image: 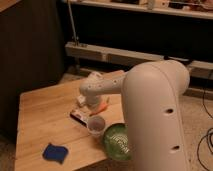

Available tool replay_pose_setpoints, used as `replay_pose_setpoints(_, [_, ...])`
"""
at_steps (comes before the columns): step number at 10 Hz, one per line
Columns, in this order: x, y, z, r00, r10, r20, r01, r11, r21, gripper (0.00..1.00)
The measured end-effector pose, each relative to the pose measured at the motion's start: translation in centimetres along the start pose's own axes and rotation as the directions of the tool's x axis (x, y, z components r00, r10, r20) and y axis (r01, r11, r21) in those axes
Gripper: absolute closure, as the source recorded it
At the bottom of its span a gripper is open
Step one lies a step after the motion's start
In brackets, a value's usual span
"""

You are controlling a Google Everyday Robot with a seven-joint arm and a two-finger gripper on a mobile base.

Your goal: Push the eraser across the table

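The eraser (80,116), a small flat block with dark edges and a pale face, lies near the middle of the light wooden table (42,107). My gripper (84,103) hangs from the white wrist just above and behind the eraser, pointing down at the tabletop and shut. My arm's big white forearm fills the right foreground and hides the table's right side.
A clear plastic cup (96,126) stands just right of the eraser, with a green bowl (117,140) beside it at the front right. An orange stick-like item (102,106) lies behind the cup. A blue soft pad (55,152) sits at the front left. Dark shelving runs along the back.
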Motion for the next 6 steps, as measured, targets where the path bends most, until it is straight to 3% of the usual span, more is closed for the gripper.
replay_pose_setpoints(2, [-0.3,0.1,0.8,1.0,-0.004,0.014,0.003,1.0,0.024,1.0])
replay_pose_setpoints(4, [-0.7,0.0,-0.1,1.0,-0.004,0.031,0.002,0.999,0.042,1.0])
replay_pose_setpoints(6, [-0.8,0.2,-0.4,0.999,-0.016,0.039,0.016,1.0,0.018,1.0])
